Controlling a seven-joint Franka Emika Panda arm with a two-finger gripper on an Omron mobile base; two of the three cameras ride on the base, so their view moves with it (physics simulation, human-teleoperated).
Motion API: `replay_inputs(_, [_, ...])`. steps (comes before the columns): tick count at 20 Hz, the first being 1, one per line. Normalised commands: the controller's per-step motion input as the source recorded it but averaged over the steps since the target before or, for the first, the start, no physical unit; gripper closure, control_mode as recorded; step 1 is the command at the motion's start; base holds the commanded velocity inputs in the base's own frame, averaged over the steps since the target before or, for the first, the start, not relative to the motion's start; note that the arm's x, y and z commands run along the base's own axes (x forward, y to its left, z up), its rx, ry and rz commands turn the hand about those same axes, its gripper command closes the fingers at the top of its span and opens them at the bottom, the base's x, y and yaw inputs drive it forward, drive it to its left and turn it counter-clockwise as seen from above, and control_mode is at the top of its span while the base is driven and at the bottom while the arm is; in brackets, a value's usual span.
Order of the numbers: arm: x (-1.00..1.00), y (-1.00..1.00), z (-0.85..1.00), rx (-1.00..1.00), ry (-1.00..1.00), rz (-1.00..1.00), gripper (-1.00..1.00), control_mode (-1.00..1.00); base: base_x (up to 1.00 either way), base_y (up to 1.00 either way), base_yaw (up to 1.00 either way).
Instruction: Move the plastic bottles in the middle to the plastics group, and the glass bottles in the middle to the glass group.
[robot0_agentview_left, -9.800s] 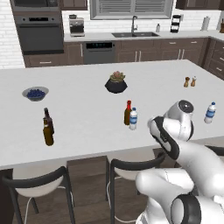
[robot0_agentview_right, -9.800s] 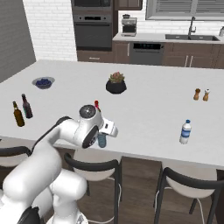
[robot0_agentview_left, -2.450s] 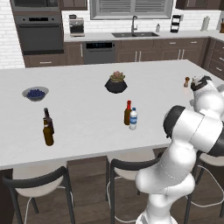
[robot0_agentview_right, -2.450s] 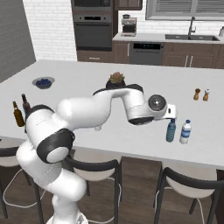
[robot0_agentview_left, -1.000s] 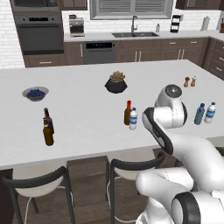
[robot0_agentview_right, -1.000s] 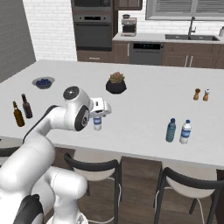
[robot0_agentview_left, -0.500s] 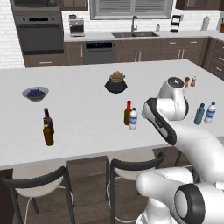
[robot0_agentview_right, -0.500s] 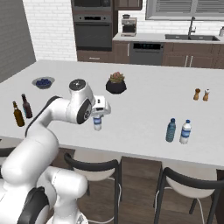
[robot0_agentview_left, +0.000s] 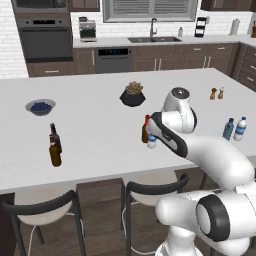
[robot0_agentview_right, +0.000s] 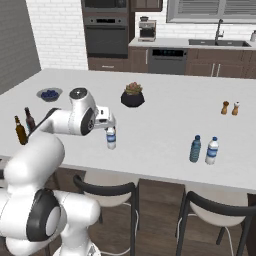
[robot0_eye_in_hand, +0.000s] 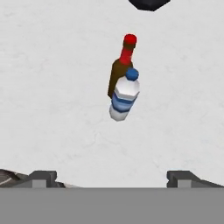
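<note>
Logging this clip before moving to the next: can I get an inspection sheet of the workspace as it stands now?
Surface: white island counter, dry, unmarked.
Job's things: clear blue-capped bottle and red-capped brown bottle upright mid-counter; teal bottle beside water bottle; two brown bottles at the left.
Clutter: blueberry bowl, potted plant, two shakers.
Grippers: gripper open, above the middle pair.
Cables: nothing seen.
Surroundings: stools, oven, sink.

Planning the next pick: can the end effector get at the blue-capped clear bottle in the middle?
Probably yes: the open end effector hovers above the clear bottle with bare counter between; the red-capped bottle stands close behind.
</note>
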Motion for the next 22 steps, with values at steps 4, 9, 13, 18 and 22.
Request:
replay_inputs(4, [0.5, 0.06, -0.24, 0.06, 0.0, 0.0, -1.0, -1.0, 0.0, 0.0, 0.0])
replay_inputs(9, [0.4, 0.0, -0.23, 0.1, 0.0, 0.0, -1.0, -1.0, 0.0, 0.0, 0.0])
replay_inputs(13, [0.25, 0.0, -0.24, 0.07, 0.0, 0.0, -1.0, -1.0, 0.0, 0.0, 0.0])
replay_inputs(18, [0.03, -0.04, -0.13, 0.0, 0.0, 0.0, -1.0, -1.0, 0.0, 0.0, 0.0])
replay_inputs(22, [0.0, -0.09, 0.0, 0.0, 0.0, 0.0, -1.0, -1.0, 0.0, 0.0, 0.0])
